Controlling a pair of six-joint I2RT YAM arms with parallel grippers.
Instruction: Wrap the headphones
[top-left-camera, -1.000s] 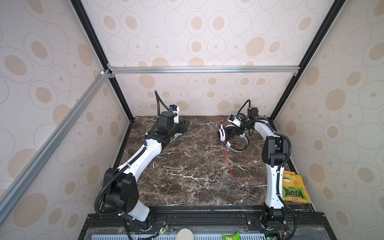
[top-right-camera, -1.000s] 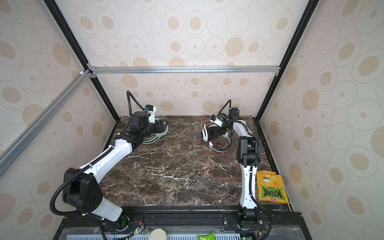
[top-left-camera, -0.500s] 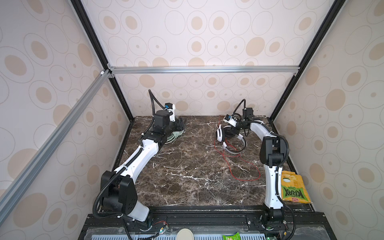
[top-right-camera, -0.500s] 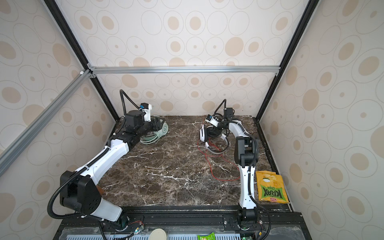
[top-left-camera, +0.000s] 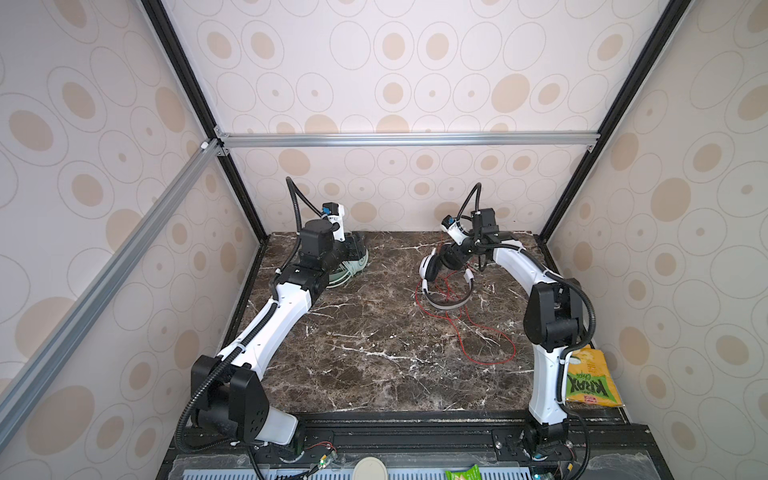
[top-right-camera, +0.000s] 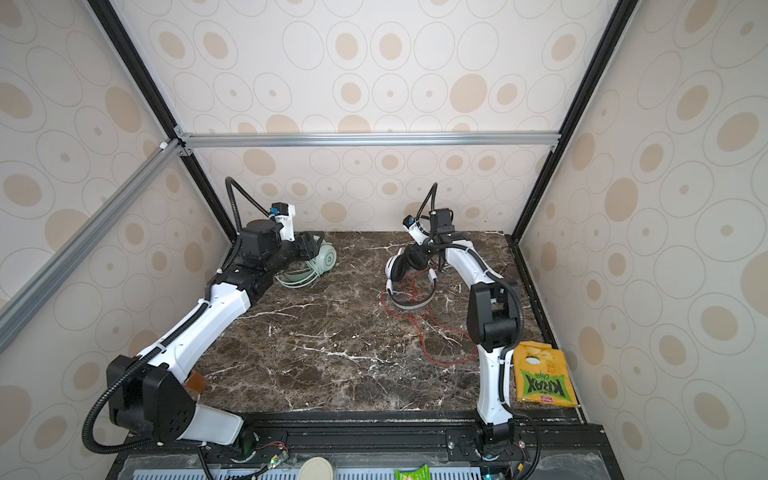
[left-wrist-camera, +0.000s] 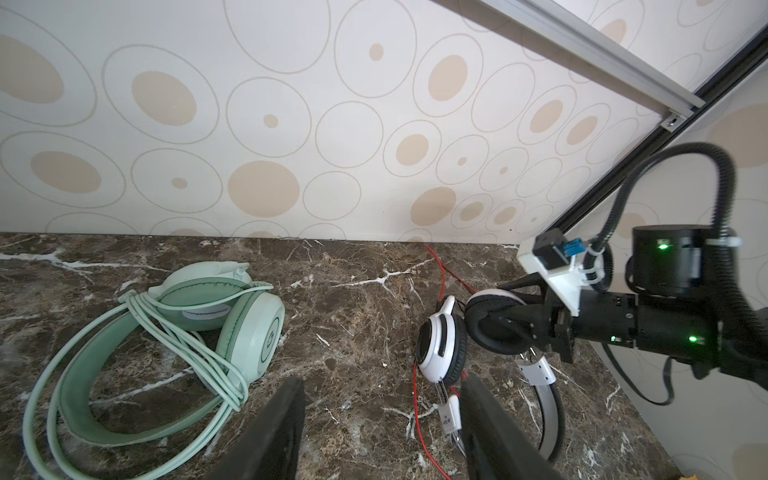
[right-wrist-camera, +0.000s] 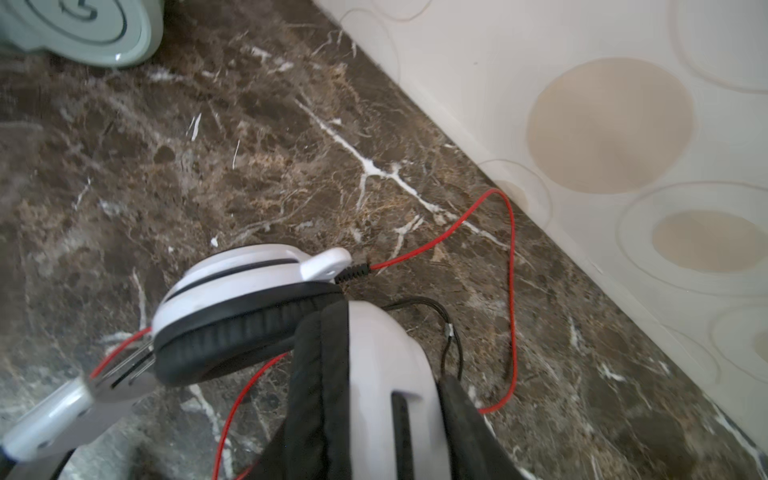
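A red cable (top-left-camera: 490, 345) trails from the near-right table (top-left-camera: 374, 332) to the white-and-black headphones (top-left-camera: 428, 268) at far right, clamped in the right gripper (left-wrist-camera: 505, 328), while the left gripper (left-wrist-camera: 382, 380) stands parted and empty by the mint-green headphones (left-wrist-camera: 245, 332) far left.

Headsets: two were counted, one mint-green headset (left-wrist-camera: 253, 332) and one white-and-black headset (left-wrist-camera: 440, 349).
Cables: two were counted, one pale green cable (left-wrist-camera: 199, 353) and one red cable (right-wrist-camera: 514, 299).
Robot arms: two, the left arm (top-left-camera: 286, 307) and the right arm (top-left-camera: 519, 266).
Snack packets: one yellow packet (top-left-camera: 590, 382) was plain; a green packet (top-left-camera: 463, 473), cut off by the frame edge, possibly made two.
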